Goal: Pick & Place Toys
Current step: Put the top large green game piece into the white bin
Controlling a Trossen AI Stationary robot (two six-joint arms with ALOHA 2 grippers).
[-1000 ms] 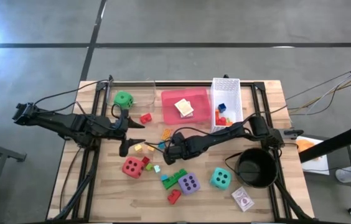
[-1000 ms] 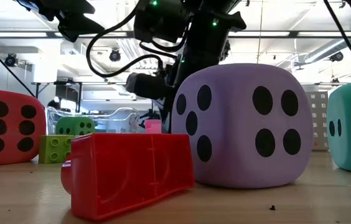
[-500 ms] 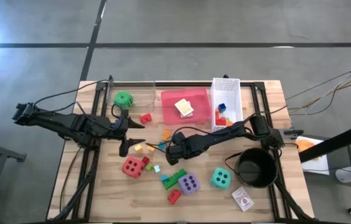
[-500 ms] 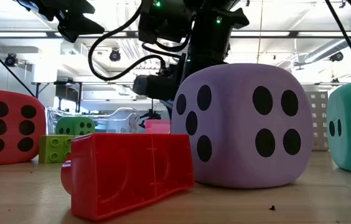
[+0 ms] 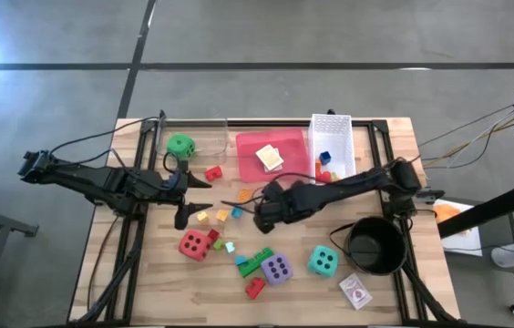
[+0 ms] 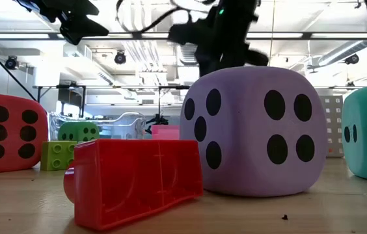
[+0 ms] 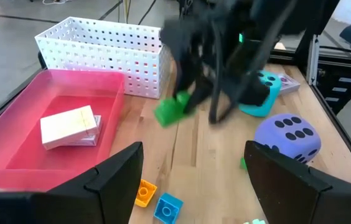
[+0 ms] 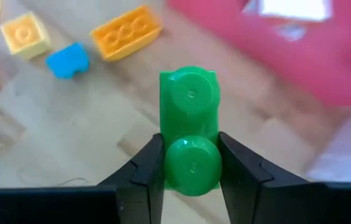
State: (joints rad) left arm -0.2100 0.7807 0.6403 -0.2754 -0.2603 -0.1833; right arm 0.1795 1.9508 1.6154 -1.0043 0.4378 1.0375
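My right gripper (image 5: 263,211) hangs over the table's middle, shut on a small green two-stud brick (image 8: 190,124), which the left wrist view also shows (image 7: 170,111). My left gripper (image 5: 190,199) waits open at the left, with nothing between its fingers. The red die (image 5: 194,244), purple die (image 5: 277,268) and teal die (image 5: 323,261) rest on the wooden table. Loose bricks lie around them: yellow (image 5: 204,216), orange (image 5: 222,215), green (image 5: 257,261) and red (image 5: 254,288). A card pack (image 5: 355,292) lies near the front right. My right gripper pinches the green brick between its two fingers (image 8: 147,169) on two opposite sides, at one stud end (image 8: 191,163). The fingers slant steeply down and lie across the brick. The other stud end sticks out past the fingertips. The brick is clear of the table.
A pink tray (image 5: 255,141) holding a card pack and a white mesh basket (image 5: 332,128) with a few bricks stand at the far middle. A black round pot (image 5: 374,244) stands at the right, close under my right arm. A clear container holds the green die.
My right gripper has risen from just above the table behind the purple die and has gone a little toward the table's right edge, rolling somewhat as it went. My left arm has kept still.
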